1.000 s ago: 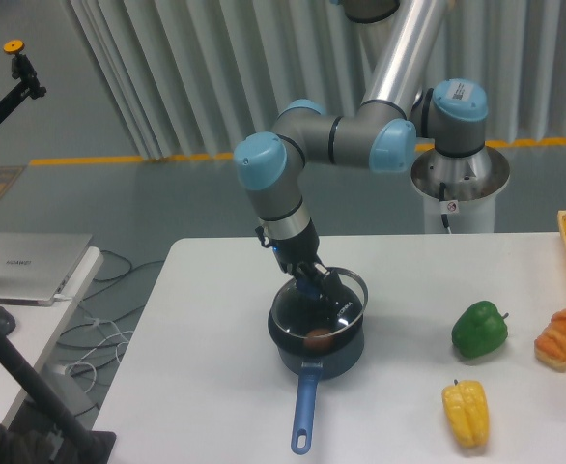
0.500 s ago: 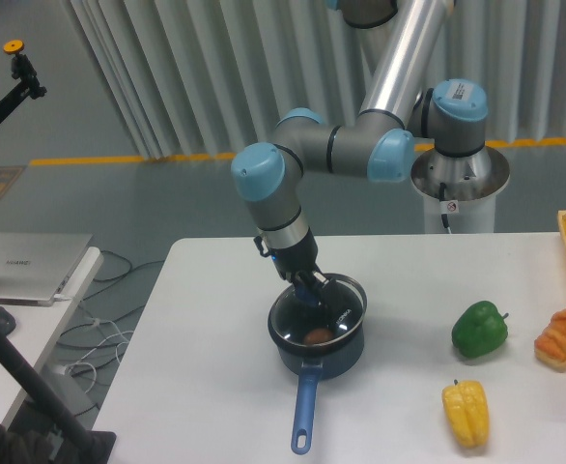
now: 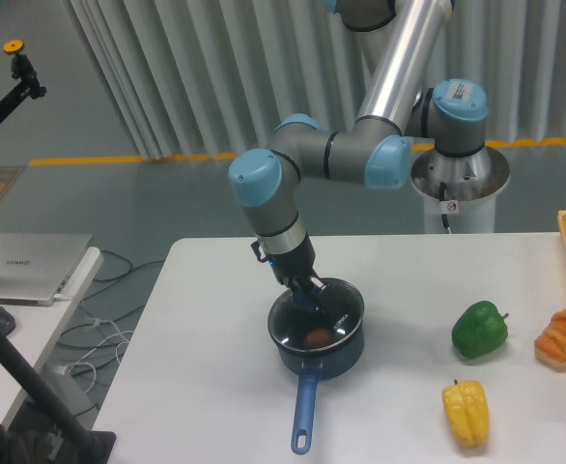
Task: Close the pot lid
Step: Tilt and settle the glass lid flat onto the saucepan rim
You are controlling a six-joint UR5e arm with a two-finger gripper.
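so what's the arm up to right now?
The gripper holds the glass lid by its knob, right over the blue pot near the table's middle. The lid looks nearly seated on the rim. Something brown sits inside the pot. Two peppers lie off to the side, untouched.

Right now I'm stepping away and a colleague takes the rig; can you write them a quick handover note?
Gripper: down over the pot, jaws at the lid's blue knob; whether they are clamped cannot be told from this view.
Pot: on the white table, blue handle pointing toward the camera, a brownish item visible inside through the glass.
Lid: lying over the pot's mouth, looking nearly level and roughly centred.
Done: lid brought onto the pot.
Left: confirm it sits flush, open the jaws, lift the arm clear.
Green pepper and yellow pepper lie to the right, untouched.
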